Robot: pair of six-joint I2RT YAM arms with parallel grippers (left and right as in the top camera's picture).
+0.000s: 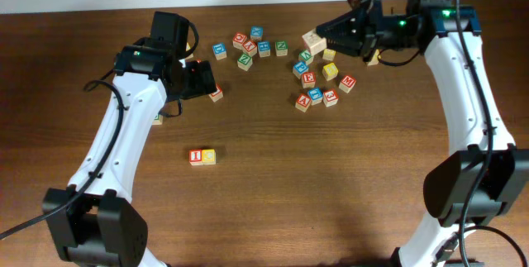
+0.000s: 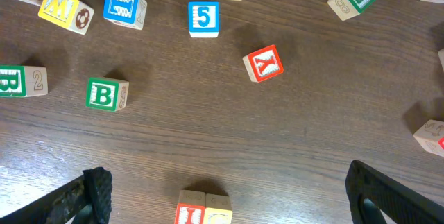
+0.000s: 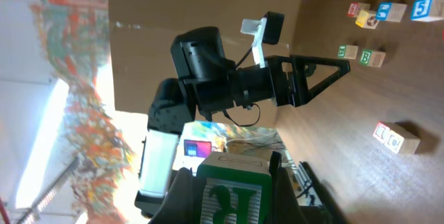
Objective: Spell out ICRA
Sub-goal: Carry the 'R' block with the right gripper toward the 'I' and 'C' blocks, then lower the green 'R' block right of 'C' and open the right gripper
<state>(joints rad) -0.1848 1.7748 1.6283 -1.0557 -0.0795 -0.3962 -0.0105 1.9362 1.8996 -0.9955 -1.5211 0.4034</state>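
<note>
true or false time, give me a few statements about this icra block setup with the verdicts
1. The right hand holds a green R block. True.
2. The left hand grips the blue 5 block. False: it is open and empty; the 5 lies on the table.
3. The I block and C block touch side by side. True.
4. An A block stands next to the C block. False: that row holds only I and C.

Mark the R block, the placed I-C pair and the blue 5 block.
R block [image 3: 232, 195]: right wrist view, green letter face.
I-C pair [image 1: 202, 157]: overhead view, where both blocks meet.
blue 5 block [image 2: 203, 17]: left wrist view, the digit.
</note>
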